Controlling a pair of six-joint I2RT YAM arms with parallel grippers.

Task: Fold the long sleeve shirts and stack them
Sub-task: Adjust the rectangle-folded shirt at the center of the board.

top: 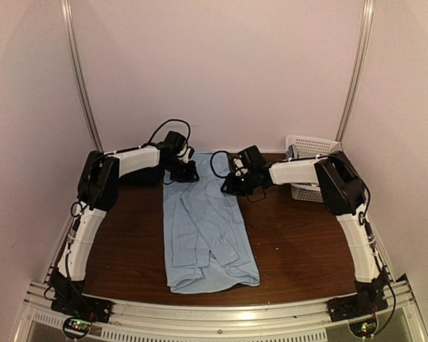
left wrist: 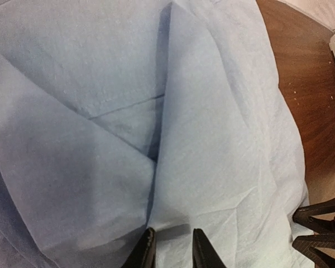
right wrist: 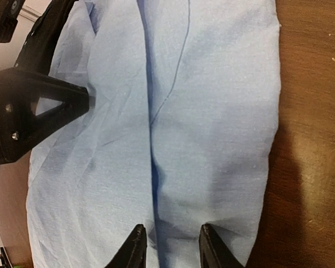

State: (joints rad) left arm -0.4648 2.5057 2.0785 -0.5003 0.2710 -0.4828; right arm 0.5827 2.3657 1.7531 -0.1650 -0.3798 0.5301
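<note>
Left gripper (left wrist: 172, 254): jaws at a narrow gap over light blue shirt (top: 203, 228) far edge, can't tell if pinched. Shirt lies lengthwise-folded on counter (top: 299, 242). Right gripper (right wrist: 170, 251): same. Step: crosswise fold. Next likely needs a firm two-corner pinch and an even lift toward the hem.

The left gripper (left wrist: 172, 247) and right gripper (right wrist: 171, 247) reach inward.

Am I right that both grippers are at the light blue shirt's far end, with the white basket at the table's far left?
Not quite: the white basket sits at the table's far right, as the top view shows; the rest holds.
</note>
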